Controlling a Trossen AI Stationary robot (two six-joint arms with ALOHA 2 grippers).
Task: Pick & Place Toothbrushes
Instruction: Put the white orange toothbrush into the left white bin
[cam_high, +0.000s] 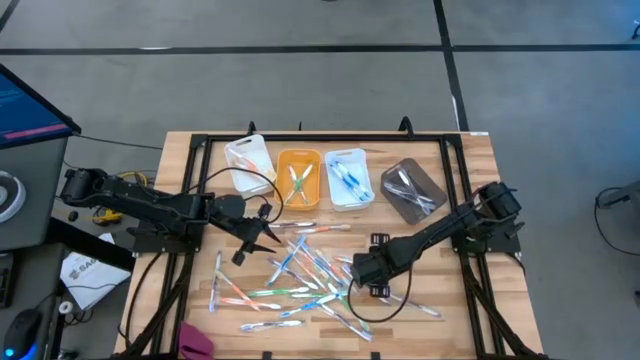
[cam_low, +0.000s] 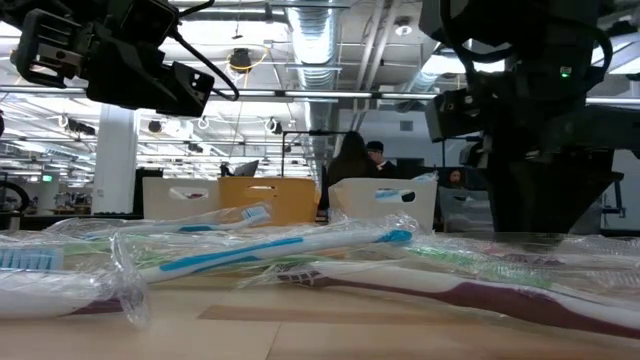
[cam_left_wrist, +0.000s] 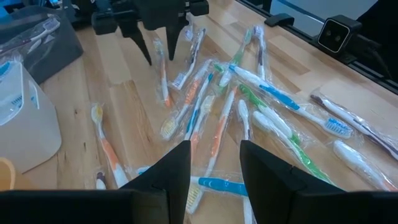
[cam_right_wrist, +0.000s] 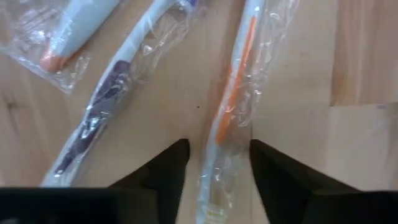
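Task barely begun; few toothbrushes in orange bin (cam_high: 298, 178), blue bin (cam_high: 348, 178) and grey bin (cam_high: 412, 189); wrapped toothbrushes (cam_high: 300, 280) heaped mid-table; right gripper (cam_right_wrist: 214, 158) low, fingers apart, straddling orange-handled brush (cam_right_wrist: 231, 93), not yet clamped; left gripper (cam_left_wrist: 214, 163) open, empty, above pile's edge.
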